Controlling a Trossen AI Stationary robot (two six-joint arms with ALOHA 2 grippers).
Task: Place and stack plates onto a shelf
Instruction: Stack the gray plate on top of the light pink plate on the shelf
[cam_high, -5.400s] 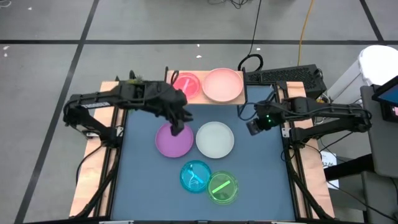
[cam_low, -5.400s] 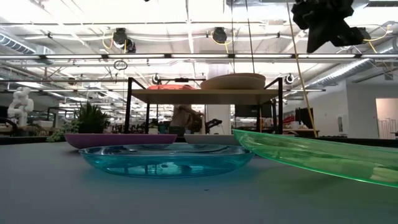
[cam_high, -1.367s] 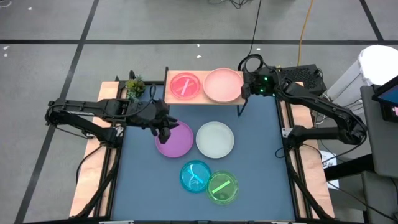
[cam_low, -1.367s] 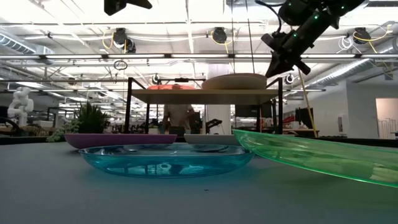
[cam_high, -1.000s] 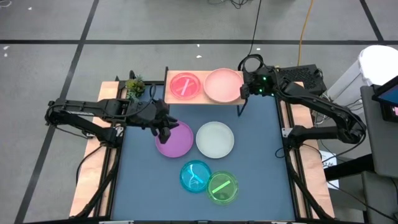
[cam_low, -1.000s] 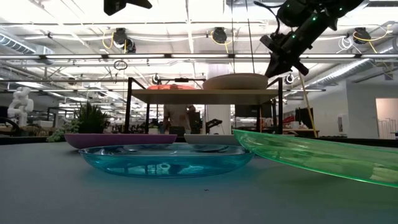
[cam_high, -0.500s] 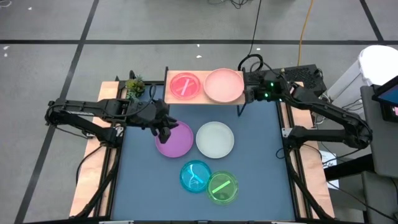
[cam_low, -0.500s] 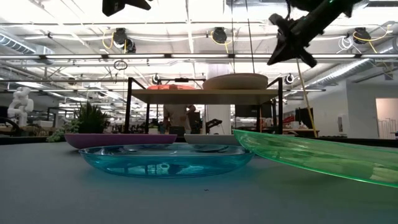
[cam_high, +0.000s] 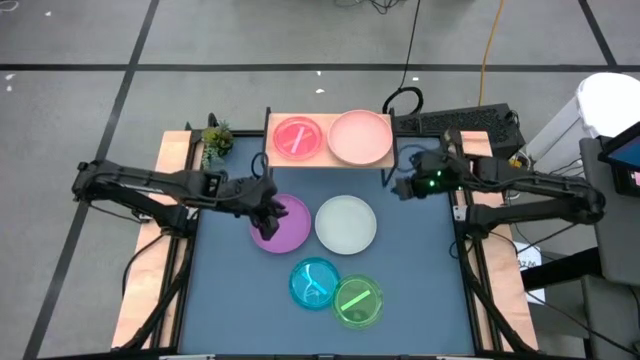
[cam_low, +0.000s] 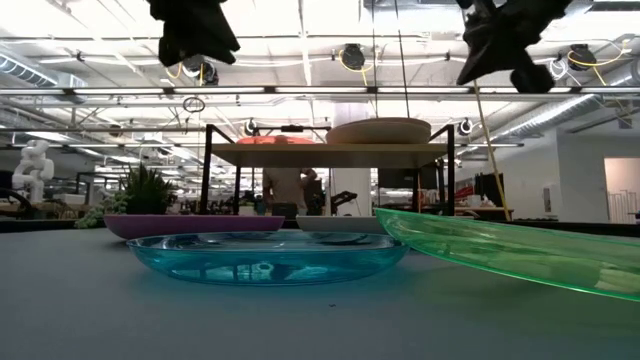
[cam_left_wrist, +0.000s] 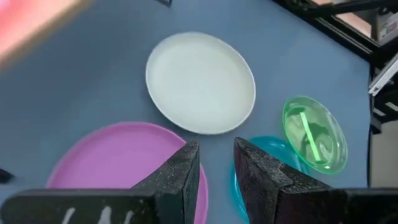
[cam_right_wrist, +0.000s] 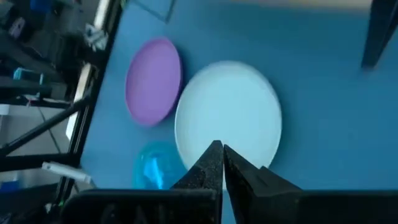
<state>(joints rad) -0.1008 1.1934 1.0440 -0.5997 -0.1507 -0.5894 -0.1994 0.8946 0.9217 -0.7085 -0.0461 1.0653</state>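
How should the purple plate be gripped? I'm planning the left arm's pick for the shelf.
Take the purple plate by its raised rim on the left edge, under the left end effector. It lies flat, so only the rim gives purchase. The white plate lies close to its right side.

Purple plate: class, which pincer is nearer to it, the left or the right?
Left. The left pincer hangs over the purple plate, at its edge toward the left arm. The right pincer is far off, beyond the white plate, near the shelf.
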